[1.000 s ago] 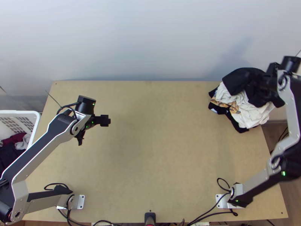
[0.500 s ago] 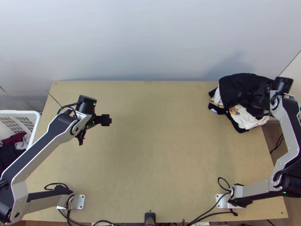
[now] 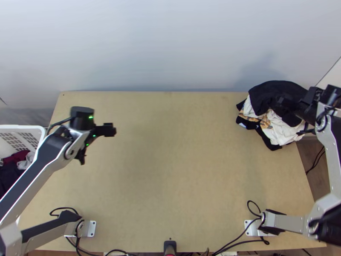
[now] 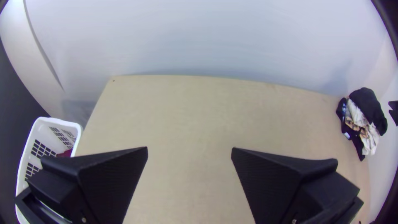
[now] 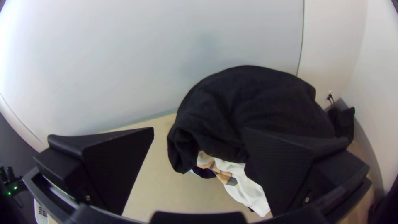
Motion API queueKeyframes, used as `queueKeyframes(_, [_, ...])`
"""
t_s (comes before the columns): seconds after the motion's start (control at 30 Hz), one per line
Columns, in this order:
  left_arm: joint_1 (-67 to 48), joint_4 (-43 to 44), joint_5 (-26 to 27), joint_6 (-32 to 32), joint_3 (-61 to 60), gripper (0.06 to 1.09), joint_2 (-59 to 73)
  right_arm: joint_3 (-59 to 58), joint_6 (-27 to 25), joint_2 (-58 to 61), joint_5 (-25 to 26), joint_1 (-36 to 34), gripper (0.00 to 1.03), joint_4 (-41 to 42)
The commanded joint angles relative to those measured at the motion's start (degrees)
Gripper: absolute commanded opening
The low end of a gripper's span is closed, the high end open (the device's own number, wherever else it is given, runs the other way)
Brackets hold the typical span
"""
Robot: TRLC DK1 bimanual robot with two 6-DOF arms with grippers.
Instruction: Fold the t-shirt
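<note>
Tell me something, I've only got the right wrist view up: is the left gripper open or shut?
Observer: Open. In the left wrist view, the left gripper has its two fingers well apart.

Operator: Okay, and what's inside the white basket?

Observer: Cloth. The top view shows a dark red piece and a black piece in the basket.

Operator: Whereabouts on the table is the clothes pile?

Observer: In the top view, the clothes pile sits at the far right corner of the table.

Black cloth (image 3: 272, 94), bunched, far right
</note>
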Motion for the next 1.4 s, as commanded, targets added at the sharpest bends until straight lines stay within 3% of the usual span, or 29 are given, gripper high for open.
queueKeyframes(0.0, [4.75, 0.90, -1.76, 2.42, -3.70, 1.04, -7.84, -1.91, -0.89, -10.36, 3.89, 3.48, 0.99, 0.29])
queueKeyframes(0.33, [10.28, 8.02, -3.34, 8.40, -19.52, 1.04, -23.93, -30.38, -0.80, -31.72, 17.16, 19.30, 0.99, 4.07])
queueKeyframes(0.6, [15.73, 17.08, -3.25, 14.64, -37.45, 1.04, -42.74, -54.99, -8.27, -48.15, 26.47, 22.20, 0.99, 19.45])
queueKeyframes(0.8, [17.31, 21.38, -3.34, 17.19, -49.76, 1.04, -56.36, -68.88, -11.53, -67.58, 36.40, 29.32, 0.99, 21.64])
queueKeyframes(0.9, [17.40, 22.61, -2.99, 19.30, -54.15, 1.04, -65.15, -70.02, -9.68, -68.98, 37.72, 28.36, 0.99, 23.31])
queueKeyframes(1.0, [17.23, 24.37, -2.73, 19.38, -54.51, 1.04, -65.32, -71.95, -8.19, -70.48, 38.51, 27.74, 0.99, 23.93])
queueKeyframes(1.1, [15.12, 27.80, -2.38, 19.38, -56.09, 1.04, -65.85, -75.03, -8.36, -79.62, 38.78, 27.04, 0.99, 24.11])
queueKeyframes(1.2, [14.68, 33.42, -2.38, 19.47, -59.51, 1.04, -68.93, -74.94, -7.04, -79.26, 38.69, 27.04, 0.99, 23.84])
queueKeyframes(1.37, [14.50, 31.49, -2.29, 17.01, -63.12, 1.04, -68.40, -74.94, -7.13, -79.35, 38.69, 28.88, 0.99, 23.75])
